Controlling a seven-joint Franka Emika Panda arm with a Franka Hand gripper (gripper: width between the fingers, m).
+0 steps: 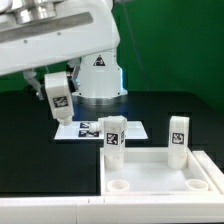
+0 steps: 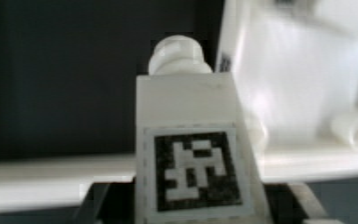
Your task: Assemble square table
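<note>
My gripper [image 1: 57, 103] hangs above the black table at the exterior view's left, shut on a white tagged leg [image 1: 58, 96]. In the wrist view that leg [image 2: 190, 120] runs out from between the dark fingers [image 2: 112, 203], its tag facing the camera and its rounded peg end [image 2: 179, 48] pointing away. The square tabletop slab [image 1: 160, 168] lies at the exterior view's lower right, with round holes at its near corners [image 1: 118, 185]. Two more legs stand upright at its far corners [image 1: 113, 133] [image 1: 179, 138]. Part of the white slab [image 2: 309, 90] shows beside the held leg.
The marker board [image 1: 88, 130] lies flat on the table behind the slab, partly hidden by the left standing leg. The robot's base [image 1: 98, 75] stands behind it. A white ledge [image 1: 45, 207] runs along the front edge.
</note>
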